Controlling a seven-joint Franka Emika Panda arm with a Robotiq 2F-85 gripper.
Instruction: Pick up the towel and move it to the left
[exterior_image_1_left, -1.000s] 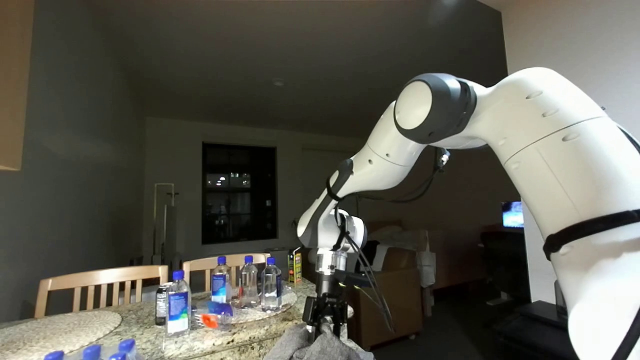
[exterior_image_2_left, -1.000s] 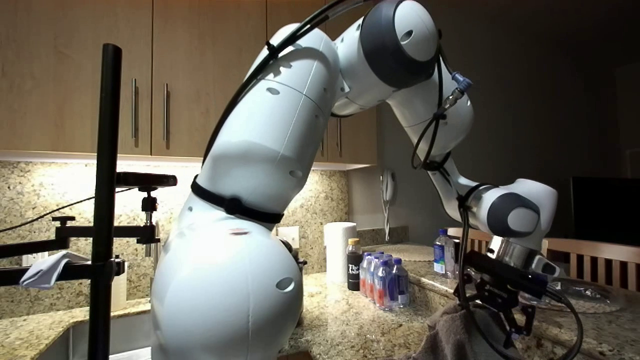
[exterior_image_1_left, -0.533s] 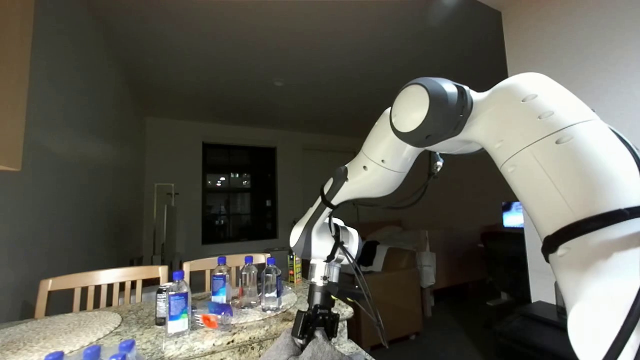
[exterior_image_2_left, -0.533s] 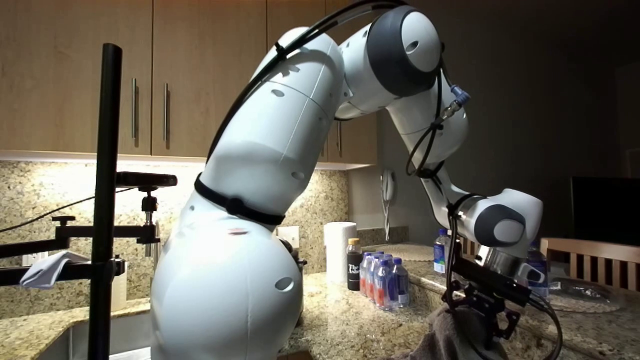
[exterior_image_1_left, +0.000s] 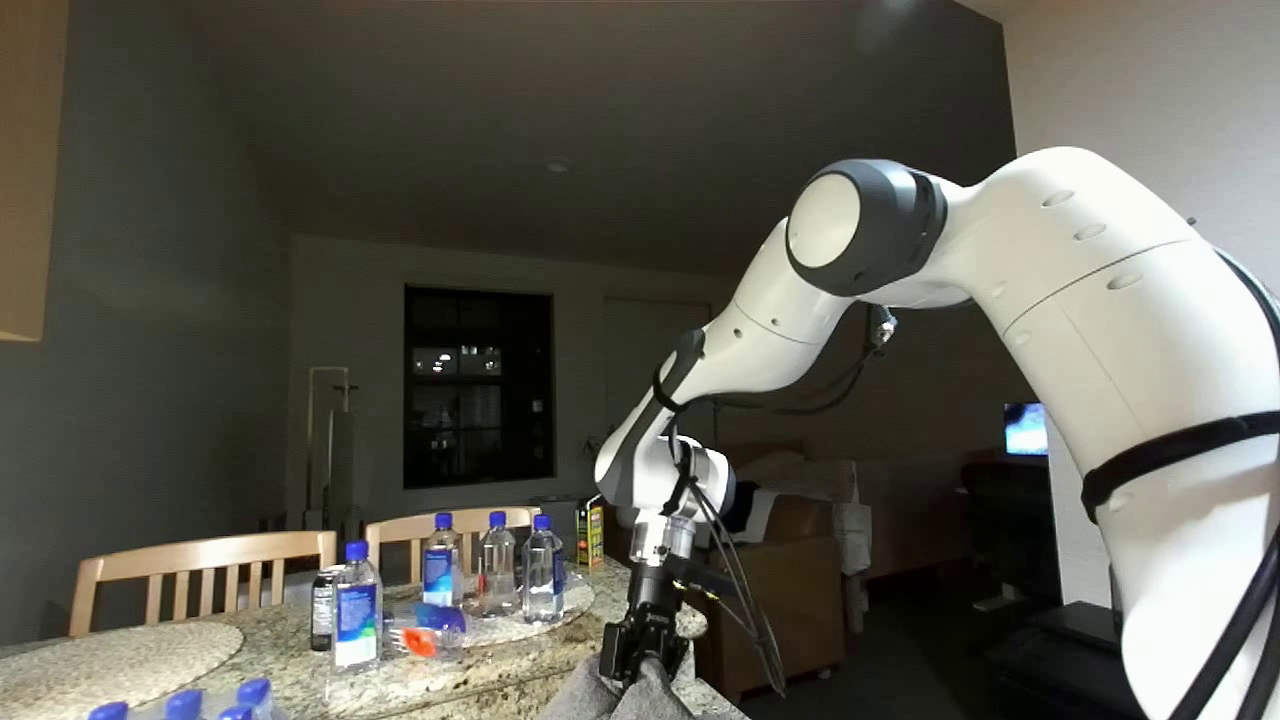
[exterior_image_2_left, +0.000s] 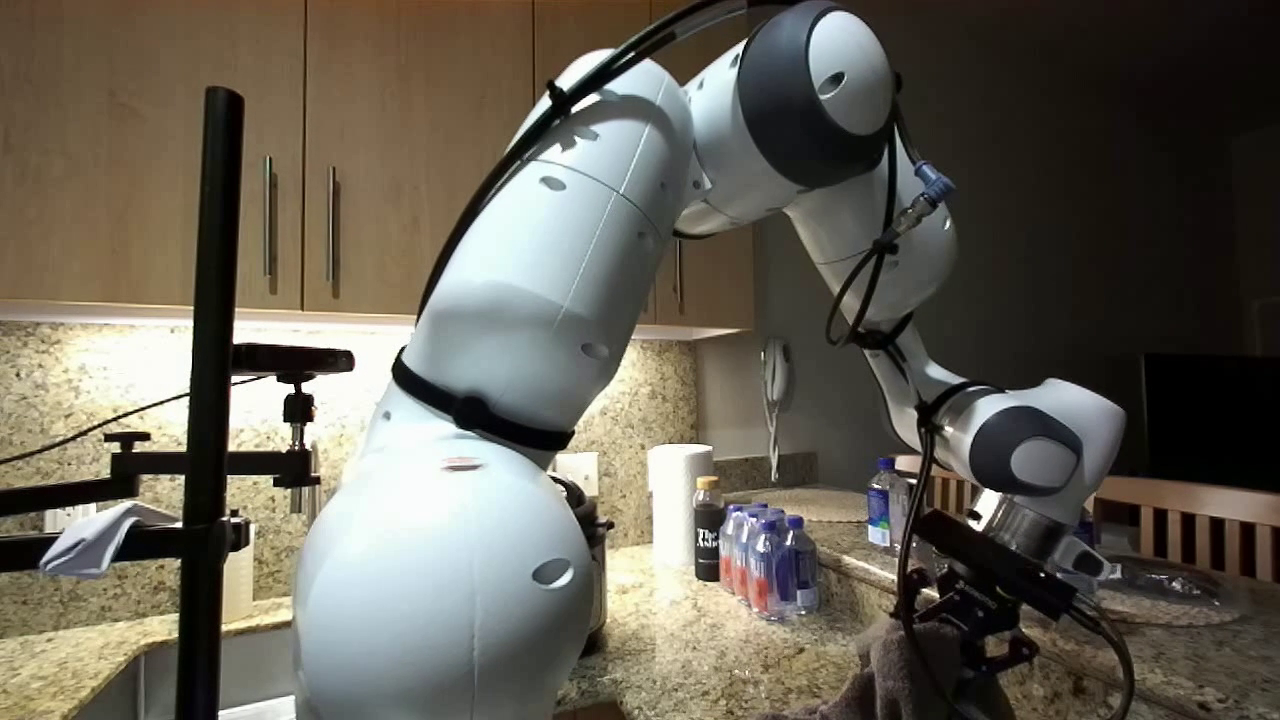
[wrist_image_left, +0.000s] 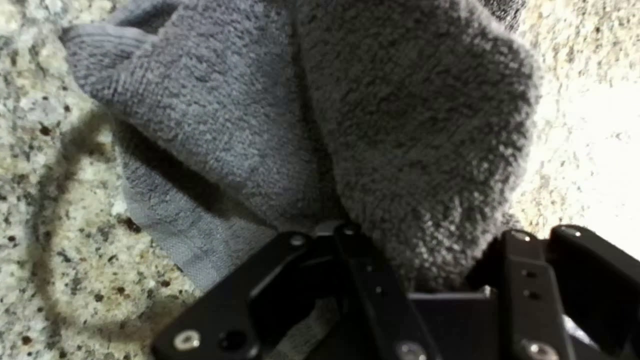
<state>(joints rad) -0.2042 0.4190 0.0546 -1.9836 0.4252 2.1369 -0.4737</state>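
Straddling the gray towel, the claw is closing its jaws.

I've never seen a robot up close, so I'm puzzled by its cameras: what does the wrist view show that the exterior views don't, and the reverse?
Only the wrist view shows a ribbed fold of the gray towel. Only the exterior views show the white arm, blue-capped bottles and wooden chairs. All share the towel, speckled stone countertop and the black end effector.

In an exterior view, granite counter: carton near far right corner; can beside upright bottle; chairs beyond far edge.
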